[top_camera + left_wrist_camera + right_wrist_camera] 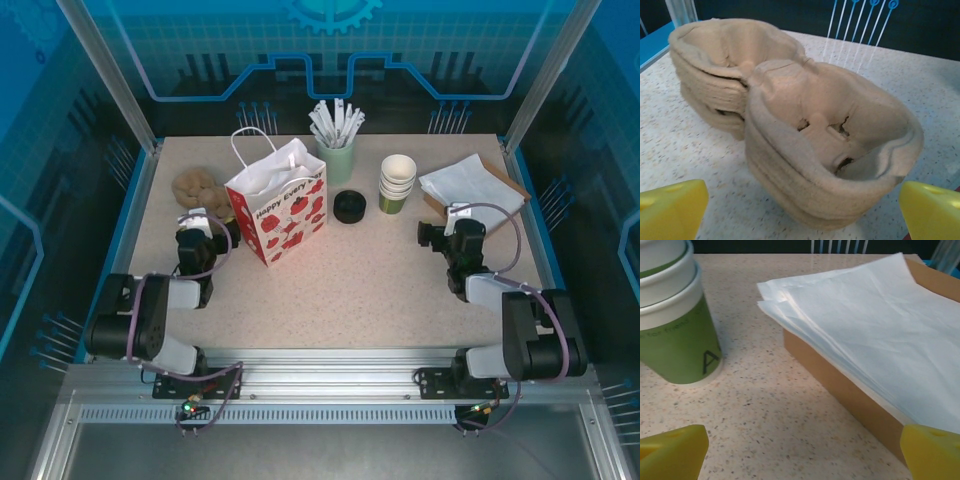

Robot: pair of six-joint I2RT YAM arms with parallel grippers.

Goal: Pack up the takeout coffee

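The left gripper [197,219] and right gripper [460,216] are gaping wide, empty; one cup stack [397,184] is standing right of one gift bag [280,205].

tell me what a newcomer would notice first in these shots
The white paper bag with its red print stands out, upright left of centre. Behind it to the left sits a stack of brown pulp cup carriers, and at the back right a stack of green-and-white cups beside white napkins.
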